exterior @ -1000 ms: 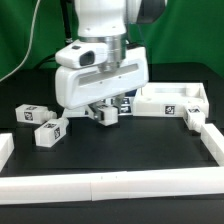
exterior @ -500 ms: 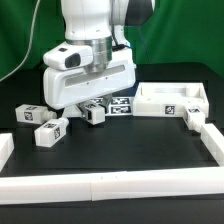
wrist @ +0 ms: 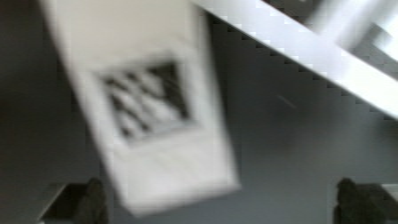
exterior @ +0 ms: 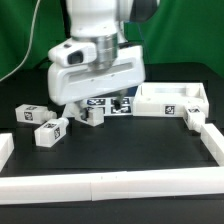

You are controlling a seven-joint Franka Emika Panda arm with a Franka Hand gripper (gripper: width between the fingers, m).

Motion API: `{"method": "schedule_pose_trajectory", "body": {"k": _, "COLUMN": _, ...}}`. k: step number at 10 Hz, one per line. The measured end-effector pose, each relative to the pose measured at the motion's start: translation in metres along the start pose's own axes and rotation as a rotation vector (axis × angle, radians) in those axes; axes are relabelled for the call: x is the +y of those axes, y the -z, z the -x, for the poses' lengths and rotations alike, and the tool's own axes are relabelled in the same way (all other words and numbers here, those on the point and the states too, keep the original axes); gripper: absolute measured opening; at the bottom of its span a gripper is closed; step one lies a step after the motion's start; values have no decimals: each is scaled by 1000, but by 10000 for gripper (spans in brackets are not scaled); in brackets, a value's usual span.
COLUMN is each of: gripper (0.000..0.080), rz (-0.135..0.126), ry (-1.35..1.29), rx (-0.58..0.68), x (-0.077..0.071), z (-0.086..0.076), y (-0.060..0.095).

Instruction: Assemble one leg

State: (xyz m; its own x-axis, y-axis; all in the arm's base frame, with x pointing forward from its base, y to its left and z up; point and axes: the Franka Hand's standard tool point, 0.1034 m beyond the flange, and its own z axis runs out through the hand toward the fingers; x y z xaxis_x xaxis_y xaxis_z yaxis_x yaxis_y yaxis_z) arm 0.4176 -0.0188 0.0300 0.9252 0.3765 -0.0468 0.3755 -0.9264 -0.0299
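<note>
My gripper [wrist: 217, 205] is open, with its fingers [wrist: 71, 200] spread wide at the picture's edges. A white leg with a black marker tag [wrist: 151, 100] lies blurred between and beyond them, one end close to one finger. In the exterior view the hand hangs low over this leg [exterior: 93, 115] at the table's middle and the fingertips show below it. Two more white tagged legs [exterior: 28, 113] [exterior: 50, 131] lie to the exterior view's left. The white tabletop part [exterior: 170, 100] sits at the right.
The marker board [exterior: 121, 104] lies just behind the hand. A small dark and white piece [exterior: 193, 118] lies near the tabletop part. Low white walls [exterior: 100, 186] border the black mat at the front, left and right.
The hand swung to the exterior view's left, then partly back right. The middle leg now lies a little further left than one second ago.
</note>
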Motion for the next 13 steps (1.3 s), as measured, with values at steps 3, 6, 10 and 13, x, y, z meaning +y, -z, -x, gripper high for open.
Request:
{"method": "schedule_pose_trajectory", "body": {"k": 3, "gripper": 648, "rz": 3, "ry": -134, "rx": -3, "x": -21, "z": -14, "y": 13}}
{"method": "schedule_pose_trajectory", "body": {"k": 6, "gripper": 648, "rz": 3, "ry": -134, "rx": -3, "x": -21, "z": -14, "y": 13}}
{"method": "schedule_pose_trajectory", "body": {"k": 10, "gripper": 648, "rz": 3, "ry": -134, "rx": -3, "x": -21, "z": -14, "y": 13}}
{"method": "schedule_pose_trajectory", "body": {"k": 13, "gripper": 648, "rz": 10, "ry": -330, "rx": 38, "x": -28, "z": -23, "y": 13}}
